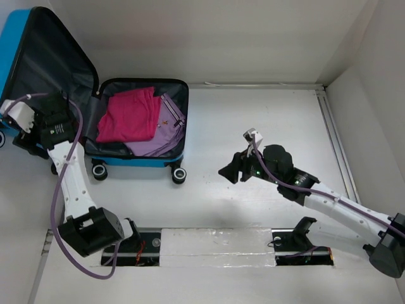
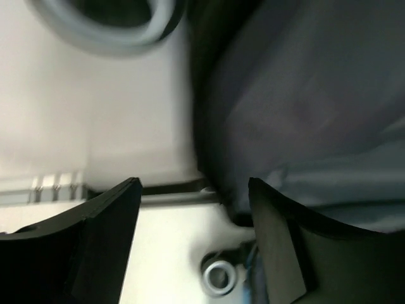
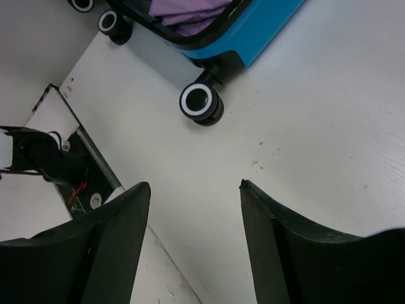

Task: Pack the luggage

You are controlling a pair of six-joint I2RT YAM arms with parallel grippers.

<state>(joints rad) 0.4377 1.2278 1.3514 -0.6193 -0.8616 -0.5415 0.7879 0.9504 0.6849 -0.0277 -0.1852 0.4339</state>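
**Mia:** Where is the luggage [image 1: 136, 161]?

**Ben:** In the view from above it sits in the upper left of the frame, on the white table [image 1: 266, 114]. It lies open. Its lid [image 1: 50, 50] leans up, and the dark inside faces us. A folded pink cloth [image 1: 130, 114] lies inside, partly on top of a purple cloth [image 1: 161, 136].

**Mia:** What is the left gripper [image 1: 24, 140] doing?

**Ben:** From above it is by the lower edge of the lid, but its fingers are hard to see there. The left wrist view is closer. There the left gripper [image 2: 193, 187] has its fingers spread. The dark edge of the lid [image 2: 304, 95] dips into the gap, close to the right-hand finger [image 2: 272, 228]. The other finger does not touch it, so nothing is squeezed.

**Mia:** And the right gripper [image 1: 229, 172]?

**Ben:** It is low in the middle of the frame, apart from the luggage. Its own camera shows the right gripper [image 3: 193, 183] spread wide over the bare table [image 3: 304, 126], holding nothing. That view also shows a black wheel [image 3: 201, 101] with a white ring, the blue shell of the luggage [image 3: 253, 31] and a bit of purple cloth [image 3: 190, 12] at the top.
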